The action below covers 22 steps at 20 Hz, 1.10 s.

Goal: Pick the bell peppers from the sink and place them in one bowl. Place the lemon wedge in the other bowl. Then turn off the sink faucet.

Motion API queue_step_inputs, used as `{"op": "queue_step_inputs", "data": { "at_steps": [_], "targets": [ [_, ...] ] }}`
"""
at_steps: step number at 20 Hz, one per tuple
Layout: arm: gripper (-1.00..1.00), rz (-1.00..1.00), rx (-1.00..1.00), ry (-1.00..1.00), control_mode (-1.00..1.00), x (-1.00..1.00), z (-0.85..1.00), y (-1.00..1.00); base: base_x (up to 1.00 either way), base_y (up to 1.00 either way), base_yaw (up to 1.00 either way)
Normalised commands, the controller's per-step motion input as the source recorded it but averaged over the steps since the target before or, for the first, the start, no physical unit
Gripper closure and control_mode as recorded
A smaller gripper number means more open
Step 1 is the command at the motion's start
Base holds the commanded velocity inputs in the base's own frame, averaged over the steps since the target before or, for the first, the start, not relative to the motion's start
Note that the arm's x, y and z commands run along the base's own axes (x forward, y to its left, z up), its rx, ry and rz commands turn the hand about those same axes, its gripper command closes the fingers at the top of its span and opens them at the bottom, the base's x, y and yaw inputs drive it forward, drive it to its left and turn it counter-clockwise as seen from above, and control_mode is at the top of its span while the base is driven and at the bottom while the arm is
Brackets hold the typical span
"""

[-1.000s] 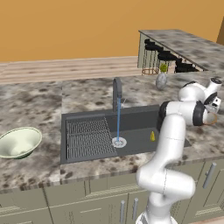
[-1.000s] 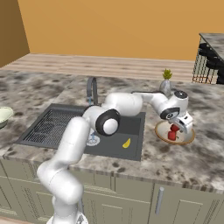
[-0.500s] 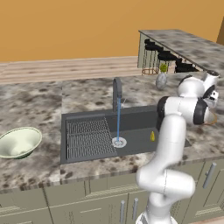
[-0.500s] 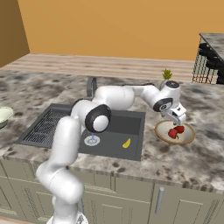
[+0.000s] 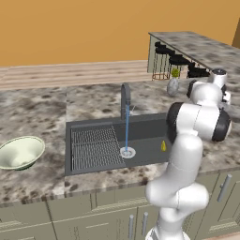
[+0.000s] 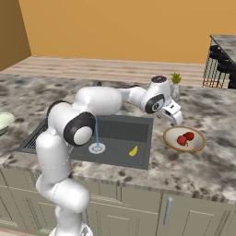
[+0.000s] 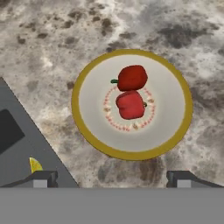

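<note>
- Granite counter [image 6: 203,170] ran around the sink, orange wall behind.
- Gripper [image 6: 174,115] hung above the counter between sink and tan bowl, jaws spread wide, nothing in them; fingertips [image 7: 41,178] sat far apart at the bottom of the hand view.
- Tan bowl [image 7: 94,135] lay right under the hand, on the counter to the right of the sink.
- Peppers: both red ones in the tan bowl, touching; one [image 7: 132,77] with a dark stem, the other [image 7: 130,105] beside it at the bowl's centre. Seen as red lumps [image 6: 186,138] from the right base view.
- Lemon [image 6: 133,150] lay on the sink floor, right part of the basin, near the drain.
- Sink [image 5: 145,123] dark grey, wire rack [image 5: 96,147] on its left half, pale drain [image 5: 127,152] in the middle.
- Faucet [image 5: 125,99] stood behind the basin, water stream [image 5: 127,133] running down onto the drain.
- Green bowl [image 5: 20,152] sat on the counter well left of the sink, nothing visible in it.
- Small potted plant [image 6: 175,86] stood at the back of the counter, behind the hand.
</note>
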Motion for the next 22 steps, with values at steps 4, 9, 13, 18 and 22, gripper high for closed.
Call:
{"op": "queue_step_inputs", "data": {
  "at_steps": [4, 9, 13, 18, 22],
  "targets": [
    [-1.00, 0.04, -0.02, -0.01, -1.00, -0.66, 0.35, 0.60, 0.00, 0.00, 0.00],
    [-1.00, 0.05, -0.01, 0.00, -1.00, -0.72, 0.39, 0.52, 0.00, 0.00, 0.00],
    [-1.00, 0.05, 0.00, 0.00, -1.00, -0.58, 0.51, 0.43, 0.00, 0.00, 0.00],
    [-1.00, 0.13, 0.00, 0.03, -1.00, -0.41, 0.36, 0.50, 0.00, 0.00, 0.00],
    [-1.00, 0.21, 0.02, 0.11, -1.00, -0.31, 0.01, 0.60, 0.00, 0.00, 0.00]
  ]
}}
